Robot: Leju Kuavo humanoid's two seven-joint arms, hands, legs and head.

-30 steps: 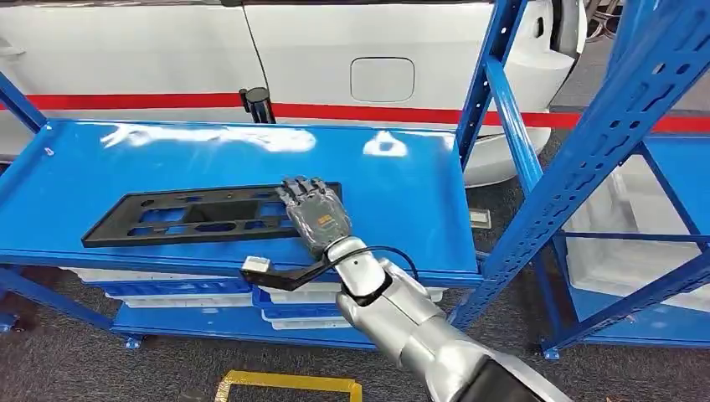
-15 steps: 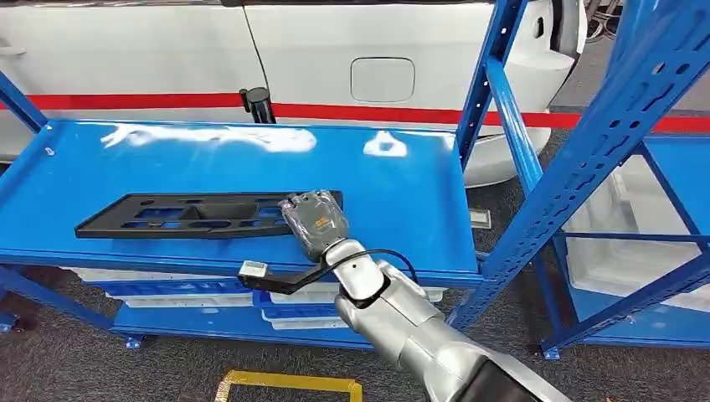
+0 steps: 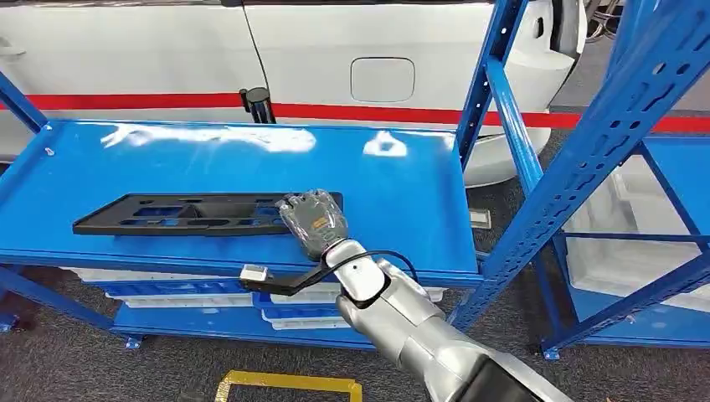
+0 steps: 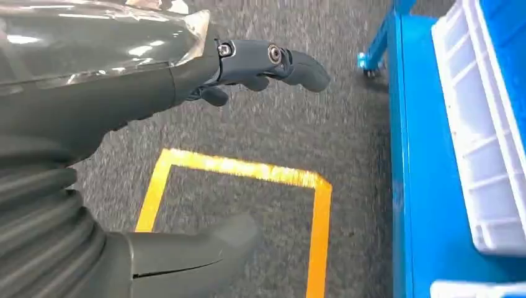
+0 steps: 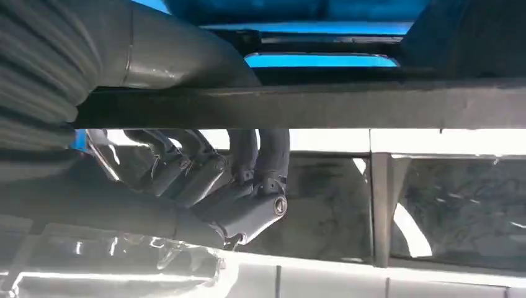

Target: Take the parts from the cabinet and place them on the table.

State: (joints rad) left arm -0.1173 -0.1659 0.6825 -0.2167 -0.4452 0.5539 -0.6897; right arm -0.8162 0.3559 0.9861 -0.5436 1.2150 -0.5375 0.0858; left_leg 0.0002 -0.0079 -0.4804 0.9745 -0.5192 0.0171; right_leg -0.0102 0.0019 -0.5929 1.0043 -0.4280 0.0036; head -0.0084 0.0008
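A long black plastic part [image 3: 167, 213] with cut-outs lies across the front of the blue cabinet shelf [image 3: 402, 193]. My right hand [image 3: 314, 219] grips its right end, with the fingers curled over the top. The part's near edge looks slightly raised. In the right wrist view the dark fingers [image 5: 260, 155] wrap one side of the black part [image 5: 372, 105] and the thumb lies on the other side. My left hand [image 4: 124, 93] hangs over the grey floor and holds nothing; its fingers [image 4: 267, 59] and thumb are apart.
A white car [image 3: 167, 50] with a red stripe stands behind the shelf. Blue uprights [image 3: 486, 84] frame the shelf's right end, and another blue rack [image 3: 619, 126] stands to the right. White bins [image 3: 310, 295] sit on the lower shelf. Yellow tape [image 4: 248, 171] marks the floor.
My right hand's fingers, flat and spread on the part a second ago, have curled around its right end. The part has shifted a little to the left.
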